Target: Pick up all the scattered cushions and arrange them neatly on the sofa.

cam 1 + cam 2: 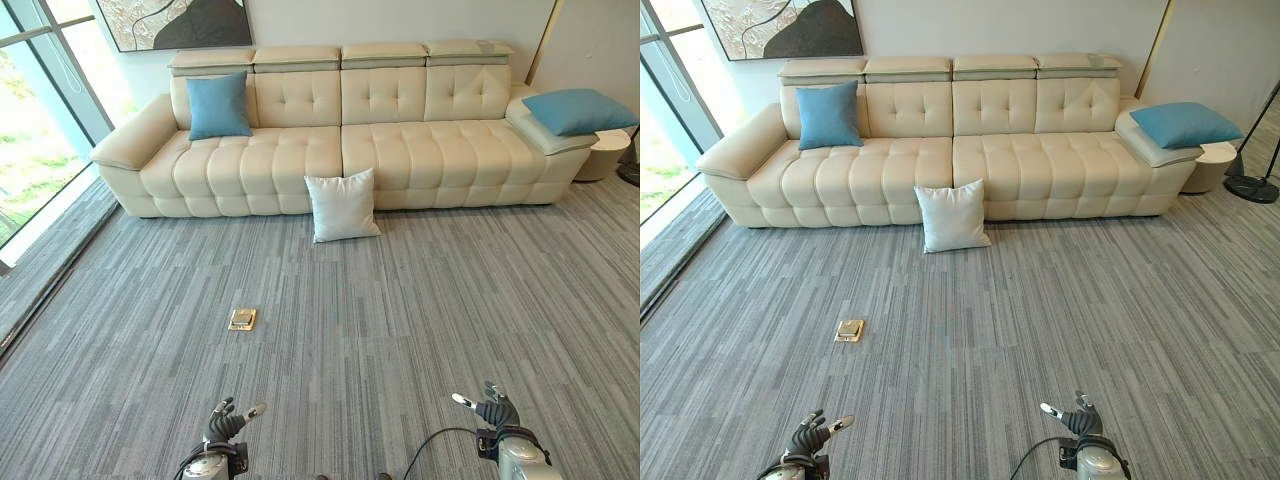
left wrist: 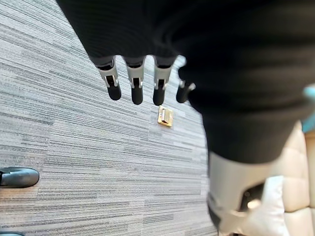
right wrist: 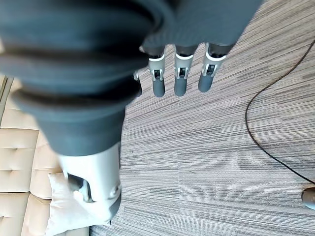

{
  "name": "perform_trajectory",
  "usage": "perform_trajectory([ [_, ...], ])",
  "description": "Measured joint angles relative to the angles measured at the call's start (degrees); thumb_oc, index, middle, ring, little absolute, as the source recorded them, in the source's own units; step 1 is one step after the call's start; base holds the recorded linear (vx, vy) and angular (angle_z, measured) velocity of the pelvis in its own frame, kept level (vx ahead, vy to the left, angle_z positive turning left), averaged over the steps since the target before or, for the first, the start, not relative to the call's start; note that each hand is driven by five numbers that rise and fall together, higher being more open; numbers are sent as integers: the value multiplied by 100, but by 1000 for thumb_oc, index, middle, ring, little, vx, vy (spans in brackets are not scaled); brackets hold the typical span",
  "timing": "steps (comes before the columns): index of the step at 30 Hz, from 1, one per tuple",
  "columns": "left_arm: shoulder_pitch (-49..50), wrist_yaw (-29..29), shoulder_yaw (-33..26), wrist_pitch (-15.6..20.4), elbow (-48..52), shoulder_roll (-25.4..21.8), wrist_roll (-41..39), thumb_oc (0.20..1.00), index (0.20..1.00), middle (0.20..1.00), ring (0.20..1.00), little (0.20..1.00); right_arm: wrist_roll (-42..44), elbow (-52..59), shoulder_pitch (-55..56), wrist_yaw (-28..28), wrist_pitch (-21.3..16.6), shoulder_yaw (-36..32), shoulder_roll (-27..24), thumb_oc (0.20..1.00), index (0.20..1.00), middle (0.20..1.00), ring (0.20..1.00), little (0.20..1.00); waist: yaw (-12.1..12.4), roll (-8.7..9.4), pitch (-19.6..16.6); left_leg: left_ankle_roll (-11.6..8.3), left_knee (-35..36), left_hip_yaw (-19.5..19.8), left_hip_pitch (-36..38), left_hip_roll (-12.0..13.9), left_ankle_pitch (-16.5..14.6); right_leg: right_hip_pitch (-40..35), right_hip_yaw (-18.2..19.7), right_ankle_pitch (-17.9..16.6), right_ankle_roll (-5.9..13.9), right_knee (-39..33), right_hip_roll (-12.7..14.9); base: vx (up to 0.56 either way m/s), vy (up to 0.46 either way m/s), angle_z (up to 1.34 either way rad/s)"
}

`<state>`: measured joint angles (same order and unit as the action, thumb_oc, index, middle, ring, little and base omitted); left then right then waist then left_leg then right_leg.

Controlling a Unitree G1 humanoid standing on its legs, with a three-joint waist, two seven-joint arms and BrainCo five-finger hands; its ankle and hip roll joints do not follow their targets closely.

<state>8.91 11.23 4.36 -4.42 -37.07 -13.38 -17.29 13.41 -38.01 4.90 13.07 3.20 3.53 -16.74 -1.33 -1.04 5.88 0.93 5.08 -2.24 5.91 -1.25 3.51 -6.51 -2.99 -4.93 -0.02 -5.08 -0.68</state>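
Note:
A white cushion (image 1: pixel 342 205) stands on the grey carpet, leaning against the front of the cream sofa (image 1: pixel 400 150) near its middle. A blue cushion (image 1: pixel 218 105) stands upright on the sofa's left seat against the backrest. Another blue cushion (image 1: pixel 578 110) lies flat on the sofa's right armrest. My left hand (image 1: pixel 228 421) and right hand (image 1: pixel 493 409) hang low at the near edge of the view, far from the sofa, both open with straight fingers (image 2: pixel 135 86) and holding nothing. The white cushion (image 3: pixel 66 211) also shows in the right wrist view.
A brass floor socket (image 1: pixel 242 319) sits in the carpet left of centre. A round side table (image 1: pixel 606 155) stands right of the sofa, with a floor lamp base (image 1: pixel 1252 188) beside it. Tall windows (image 1: pixel 40 120) line the left wall. My dark foot (image 2: pixel 18 177) is on the carpet.

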Motion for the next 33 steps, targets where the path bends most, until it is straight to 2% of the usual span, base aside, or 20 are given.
perform_trajectory([
  [19, -5, 18, 1, 0, -13, -1, -5, 1000, 1000, 1000, 1000, 1000, 4, -61, 19, 50, 90, 35, 19, 1000, 1000, 1000, 1000, 1000, 8, 71, 29, -5, 0, 0, -85, -3, 6, 84, -4, -10, 9, 0, 2, 8, 12, 0],
  [26, -2, 39, -4, -2, -39, -10, -6, 1000, 1000, 1000, 1000, 1000, -52, -83, 18, 45, 97, 31, 21, 1000, 1000, 1000, 1000, 1000, 16, 181, 112, 6, 0, 2, -195, -12, 5, 194, -10, -17, 15, 3, 12, 42, 106, 1],
  [28, -47, 41, 1, 0, -151, -20, -5, 1000, 1000, 1000, 1000, 1000, -51, -137, 15, 44, 90, 29, 20, 1000, 1000, 1000, 1000, 1000, 11, 219, 139, 91, -1, -14, -202, -81, -53, 255, -31, 13, 41, 101, 41, -12, 183, 3],
  [29, -88, 53, -4, -11, -235, -30, -6, 1000, 1000, 1000, 1000, 1000, -50, -171, -28, 43, 95, 32, 18, 1000, 1000, 1000, 1000, 1000, 12, 166, 146, 132, -1, 32, -266, -27, 12, 371, -32, 77, 80, 294, 31, -18, 189, -7],
  [30, -137, 68, 3, -14, -265, -44, -6, 1000, 1000, 1000, 1000, 1000, -53, -213, -33, 42, 86, 30, 14, 1000, 1000, 1000, 1000, 1000, -5, 186, 192, 174, -2, -5, -282, -83, -38, 583, -19, 78, 84, 601, 48, -15, 249, -13],
  [32, -351, 76, 6, -25, -454, -27, -6, 1000, 1000, 1000, 1000, 1000, -58, -240, -237, 39, 92, 28, -48, 1000, 1000, 1000, 1000, 1000, 8, 25, 517, 262, -3, -13, -289, -20, -88, 1249, -28, 307, 361, 1967, 71, 17, 144, -17],
  [33, -449, 81, 6, -31, -459, -39, -6, 1000, 1000, 1000, 1000, 1000, -73, -221, -312, 36, 92, 30, -48, 1000, 1000, 1000, 1000, 1000, 8, 6, 594, 287, -2, -36, -285, -26, -104, 1627, -40, 341, 386, 2638, 123, 29, 105, 1],
])
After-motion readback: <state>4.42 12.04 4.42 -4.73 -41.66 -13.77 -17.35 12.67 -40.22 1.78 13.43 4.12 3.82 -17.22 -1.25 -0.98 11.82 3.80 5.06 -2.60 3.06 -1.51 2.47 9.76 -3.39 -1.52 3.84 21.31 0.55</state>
